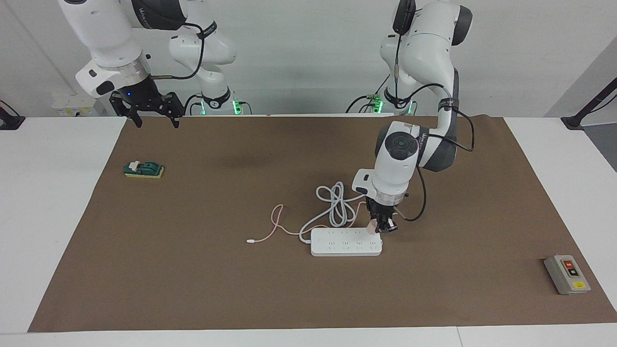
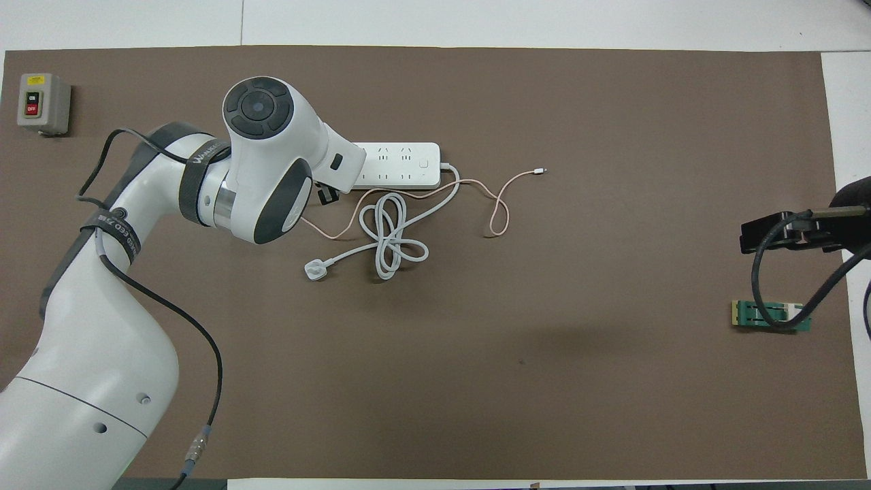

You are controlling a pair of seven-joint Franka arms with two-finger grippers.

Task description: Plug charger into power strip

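**Charger held at the end of the power strip**

The left end effector (image 1: 381, 226) points down over the end of the flat white rectangular power strip (image 1: 345, 242) that faces the left arm's end of the counter (image 1: 299, 289). Its fingers are pressed onto the small pale-pink cube-shaped charger (image 1: 372, 226), which sits right at the strip's top face, at the corner nearer the robots; whether the prongs are in a socket cannot be told. In the overhead view the arm's wrist covers that end of the strip, and only a dark part of the end effector shows beside it.

The power strip lies near the middle of the brown mat, its long side parallel to the counter's long edges. The charger's thin pink cable (image 2: 500, 204) runs along the strip's robot-facing side, loops once, and ends in a white tip on the mat. The strip's thick white cord (image 2: 391, 235) lies coiled nearer the robots and ends in a white three-pin plug (image 2: 314, 270).

The right end effector (image 1: 153, 115) waits, raised over the mat at the right arm's end, with its fingers spread and nothing between them. A small green and cream block (image 1: 143, 169) lies on the mat near it. A grey box with red and yellow buttons (image 1: 567, 274) sits at the mat's corner farthest from the robots at the left arm's end.
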